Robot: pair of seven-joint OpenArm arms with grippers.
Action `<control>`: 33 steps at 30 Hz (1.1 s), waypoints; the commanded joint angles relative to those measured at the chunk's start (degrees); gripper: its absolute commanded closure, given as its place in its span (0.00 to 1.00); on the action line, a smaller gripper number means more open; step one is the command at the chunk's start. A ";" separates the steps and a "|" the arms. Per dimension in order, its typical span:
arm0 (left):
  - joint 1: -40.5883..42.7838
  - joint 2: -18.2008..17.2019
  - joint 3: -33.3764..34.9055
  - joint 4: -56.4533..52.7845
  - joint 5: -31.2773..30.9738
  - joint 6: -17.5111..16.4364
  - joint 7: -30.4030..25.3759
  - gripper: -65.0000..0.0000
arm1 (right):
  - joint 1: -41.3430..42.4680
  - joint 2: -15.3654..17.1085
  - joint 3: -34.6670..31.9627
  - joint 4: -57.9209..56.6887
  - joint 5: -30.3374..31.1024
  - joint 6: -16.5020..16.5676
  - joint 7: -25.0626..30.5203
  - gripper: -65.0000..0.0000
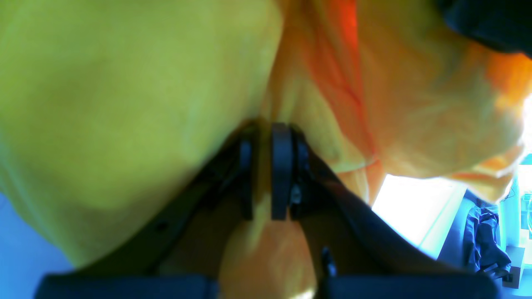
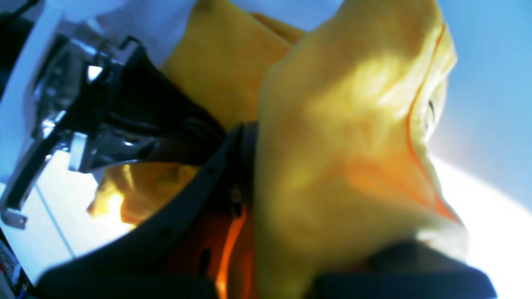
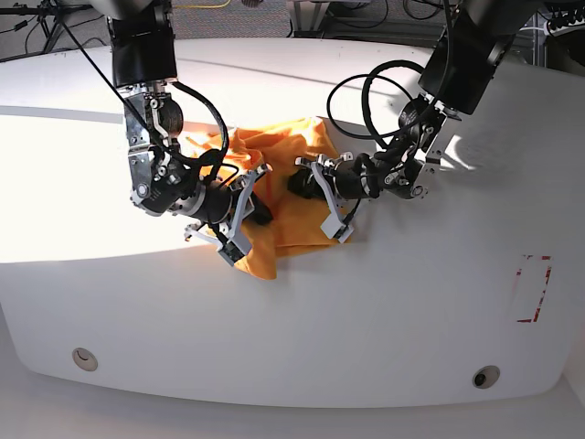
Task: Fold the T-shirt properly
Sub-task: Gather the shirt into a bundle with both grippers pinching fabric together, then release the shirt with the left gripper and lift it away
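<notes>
1. Most of the base view is one big white rounded table [image 3: 384, 311] with a smooth matte top.
2. Pretty strong light comes in from the left, so there's a blown-out bright band [image 3: 64, 192] across that side of the top.
3. Two small round silver fittings near the front edge, one left [image 3: 84, 358] and one right [image 3: 485, 376].
4. A small red outlined rectangle marking [image 3: 533, 289] sits on the right side.
5. Behind the far edge it's dark, with black cables and stands [image 3: 55, 23], too cluttered to make out.

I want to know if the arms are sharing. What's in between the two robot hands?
Only the T-shirt. In the base view its bunched orange cloth spans from the right gripper to the left gripper, both shut on it.
</notes>
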 commanded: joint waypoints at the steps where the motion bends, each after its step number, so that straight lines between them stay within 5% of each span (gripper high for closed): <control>1: -0.45 -0.26 0.03 0.36 1.53 0.80 1.60 0.92 | 1.27 -1.88 0.02 1.10 -2.61 0.20 1.26 0.80; 7: -0.45 -0.26 -0.06 1.94 1.36 0.80 1.60 0.92 | 0.83 -4.43 0.02 4.71 -10.43 0.56 1.35 0.33; 11: -0.45 -0.26 -0.85 3.70 1.27 0.80 1.60 0.80 | 0.04 -6.10 -0.16 8.49 -13.51 0.73 1.08 0.18; 18: 0.61 0.09 -7.01 7.74 1.27 0.80 1.68 0.51 | -0.40 -6.37 -6.23 13.23 -14.83 0.47 1.00 0.16; 33: 4.21 -0.08 -16.15 16.71 -2.51 0.54 1.68 0.46 | 0.04 -6.45 -7.28 13.85 -14.48 0.38 1.00 0.16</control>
